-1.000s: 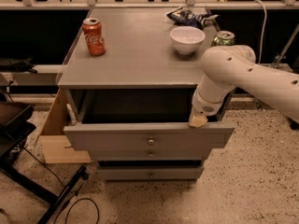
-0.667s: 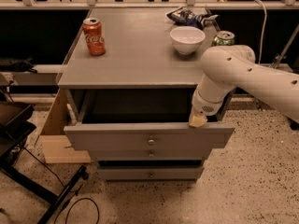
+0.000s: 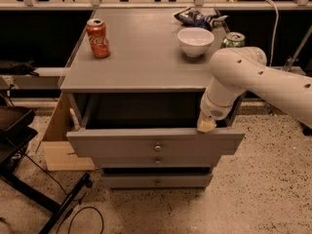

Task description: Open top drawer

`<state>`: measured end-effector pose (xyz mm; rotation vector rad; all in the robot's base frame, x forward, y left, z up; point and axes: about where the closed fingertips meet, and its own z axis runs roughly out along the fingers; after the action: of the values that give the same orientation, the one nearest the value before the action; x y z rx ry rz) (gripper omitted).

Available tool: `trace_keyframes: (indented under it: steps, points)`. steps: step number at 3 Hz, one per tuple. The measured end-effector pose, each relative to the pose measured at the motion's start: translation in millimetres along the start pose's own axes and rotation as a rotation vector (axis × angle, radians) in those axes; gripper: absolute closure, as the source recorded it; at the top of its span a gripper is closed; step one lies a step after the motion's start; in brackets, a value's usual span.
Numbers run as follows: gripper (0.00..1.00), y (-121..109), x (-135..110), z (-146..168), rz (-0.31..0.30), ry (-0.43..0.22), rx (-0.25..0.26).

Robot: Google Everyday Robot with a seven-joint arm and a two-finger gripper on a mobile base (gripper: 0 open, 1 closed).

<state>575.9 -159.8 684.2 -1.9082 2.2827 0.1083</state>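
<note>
The top drawer (image 3: 122, 144) is being shown pulled part-way out of the grey cabinet (image 3: 141, 67). Its wide, flat, matte grey front is standing forward of the cabinet body, and one small round metal knob (image 3: 157, 147) is set at the middle of that front. A dark opening is being left between the drawer front and the cabinet top. The inside of the drawer is lying in shadow, so what it holds cannot be told. The gripper (image 3: 206, 125) is being held at the top edge of the drawer front, towards its right end, with its pale tip touching that edge. Whether it is clenched or released cannot be told. The white arm (image 3: 258, 79) is reaching in from the right, across the cabinet's front right corner. Beneath the top drawer, a narrower middle drawer (image 3: 157, 161) and a bottom drawer (image 3: 157, 182) are being shown, each with a similar knob. On the cabinet top, a red cola can (image 3: 98, 38) is standing upright near the left edge. A white bowl (image 3: 195, 41) is sitting towards the right, a crumpled snack bag (image 3: 197, 16) is lying behind it, and a green can (image 3: 234, 39) is standing just beside the arm. A wooden board (image 3: 61, 145) is propped against the cabinet's left side. A black stand (image 3: 14, 135) and a cable (image 3: 83, 216) are lying on the speckled floor (image 3: 263, 194) to the left.
</note>
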Motion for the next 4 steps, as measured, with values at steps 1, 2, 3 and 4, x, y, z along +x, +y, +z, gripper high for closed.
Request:
trace_keyframes:
  steps: [1, 2, 3, 4]
  points:
    - [0.03, 0, 0, 0, 0.0, 0.0, 0.0]
    - [0.0, 0, 0, 0, 0.0, 0.0, 0.0]
    - [0.0, 0, 0, 0, 0.0, 0.0, 0.0]
    - [0.0, 8, 3, 17, -0.001, 0.0, -0.064]
